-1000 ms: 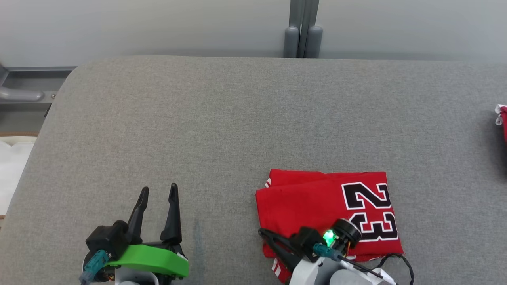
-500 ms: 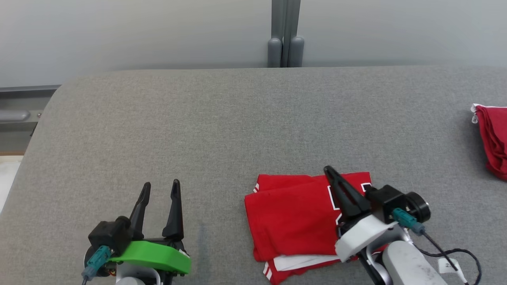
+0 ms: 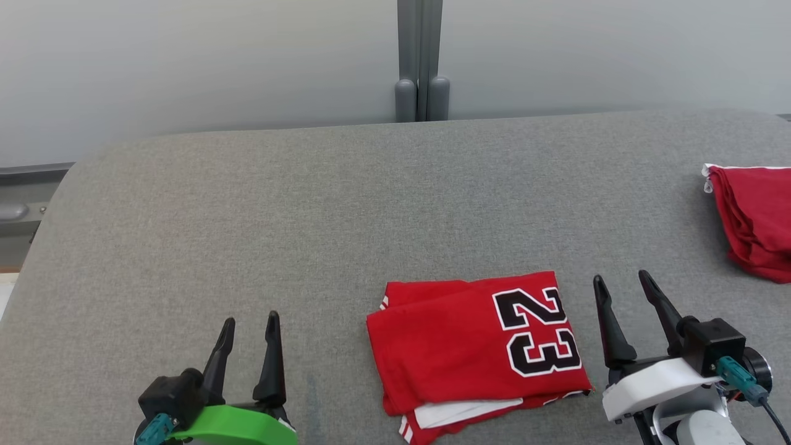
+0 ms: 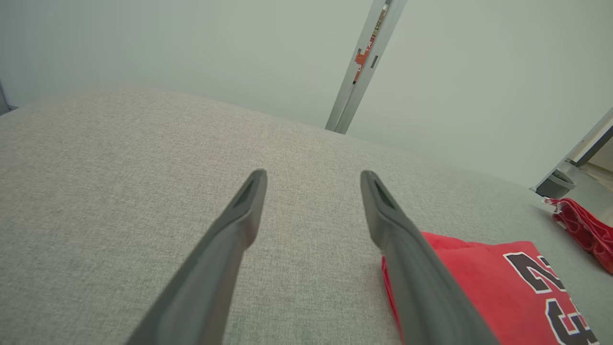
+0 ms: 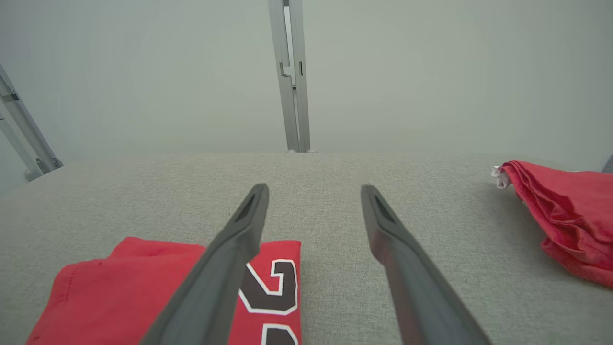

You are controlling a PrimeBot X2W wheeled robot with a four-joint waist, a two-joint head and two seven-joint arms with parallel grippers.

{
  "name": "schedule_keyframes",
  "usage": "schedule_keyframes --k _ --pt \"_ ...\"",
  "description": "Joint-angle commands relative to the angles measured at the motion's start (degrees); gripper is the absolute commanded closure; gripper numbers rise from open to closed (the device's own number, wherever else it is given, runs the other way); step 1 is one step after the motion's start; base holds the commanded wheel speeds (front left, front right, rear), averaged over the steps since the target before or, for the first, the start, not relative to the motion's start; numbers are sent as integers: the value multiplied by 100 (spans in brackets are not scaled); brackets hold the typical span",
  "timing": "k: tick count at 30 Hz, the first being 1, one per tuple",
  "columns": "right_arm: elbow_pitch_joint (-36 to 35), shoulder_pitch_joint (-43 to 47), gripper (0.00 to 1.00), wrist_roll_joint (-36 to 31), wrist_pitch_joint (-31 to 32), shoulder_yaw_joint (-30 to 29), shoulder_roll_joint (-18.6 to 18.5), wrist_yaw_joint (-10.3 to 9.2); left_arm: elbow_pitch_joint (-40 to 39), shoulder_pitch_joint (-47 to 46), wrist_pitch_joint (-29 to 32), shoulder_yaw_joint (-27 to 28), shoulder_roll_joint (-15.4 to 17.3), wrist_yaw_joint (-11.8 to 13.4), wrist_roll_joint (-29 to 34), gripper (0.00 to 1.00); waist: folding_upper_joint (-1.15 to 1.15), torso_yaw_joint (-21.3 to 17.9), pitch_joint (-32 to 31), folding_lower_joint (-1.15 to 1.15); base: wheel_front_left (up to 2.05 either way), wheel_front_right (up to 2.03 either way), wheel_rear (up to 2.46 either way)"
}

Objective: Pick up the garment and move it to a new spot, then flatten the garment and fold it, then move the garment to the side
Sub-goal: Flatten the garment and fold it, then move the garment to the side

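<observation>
Head view, nearest the robot: the left jaws sit at the lower left, their two dark fingers [image 3: 270,361] spread apart and empty above a green housing [image 3: 235,426], with the tips over bare grey fabric. At the lower right the right jaws are likewise spread wide and hold nothing. Their fingers rise from a white housing [image 3: 655,380] and stand just beside the right edge of the garment [image 3: 451,346] without touching it.

The garment is a red jersey folded into a rough rectangle. It lies flat on the near part of the desk [image 3: 247,216] between the two arms, closer to the right one. A black 23 outlined in white faces up on its right half, and a white layer and striped trim peek out along its near edge.

The left wrist view puts the garment to the right of that arm's fingers. The right wrist view shows it low on the left, partly behind one finger, with bare fabric between the tips.

Further back and far to the right, well apart from the garment, a second red cloth [image 3: 754,216] lies bunched at the view's edge. Beyond the desk's rounded far edge a grey post [image 3: 420,62] stands against a pale wall [image 3: 185,62]
</observation>
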Motion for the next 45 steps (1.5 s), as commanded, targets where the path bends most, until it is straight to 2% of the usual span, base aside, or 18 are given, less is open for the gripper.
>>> schedule_keyframes --k 1,32,37,45 --pt "-31 106 0 30 -25 -57 -20 -4 -3 105 -14 11 -1 23 -24 0 0 -32 -26 0 0 0 0" --pt "235 5 0 -85 -20 -255 -19 -4 -46 194 -14 69 -2 88 166 0 0 6 -56 0 0 0 0" --pt "379 -240 0 -416 488 -223 -20 -4 -69 95 -14 78 -1 79 177 0 0 82 9 0 0 0 0" --pt "363 -408 0 -684 1954 -42 -45 -4 -71 9 -14 125 -1 107 99 0 0 312 185 0 0 0 0"
